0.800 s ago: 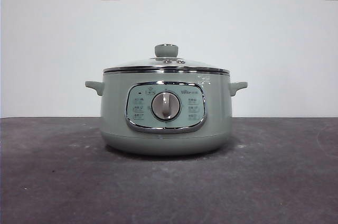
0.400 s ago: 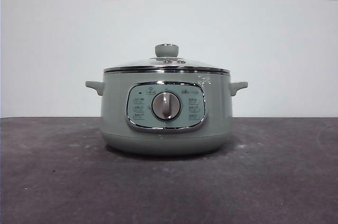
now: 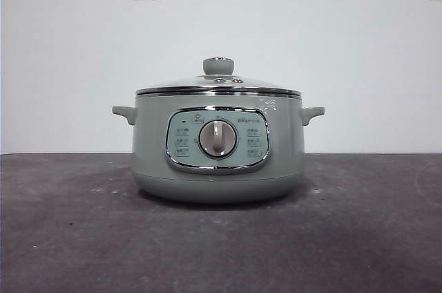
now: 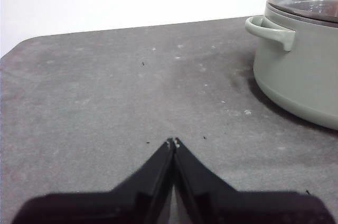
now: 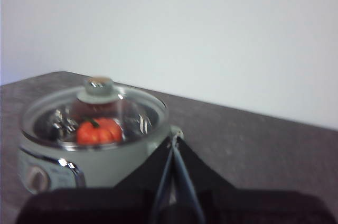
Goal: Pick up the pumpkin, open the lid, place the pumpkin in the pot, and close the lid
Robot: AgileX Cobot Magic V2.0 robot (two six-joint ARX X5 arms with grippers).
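Both arms hang clear of the work, the left claw (image 4: 173, 142) and right claw (image 5: 173, 140) each pressed closed on nothing.

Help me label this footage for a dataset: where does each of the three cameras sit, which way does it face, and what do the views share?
Front view: low at table height, looking level at the pot with the lid on; no robot part shows.
Left wrist view: on the left arm, looking across the table beside the pot; the left gripper, jaws together, shows.
Right wrist view: on the right arm, above, looking down through the lid at the pumpkin; the right gripper, jaws together, shows.
All three share the pot and lid.
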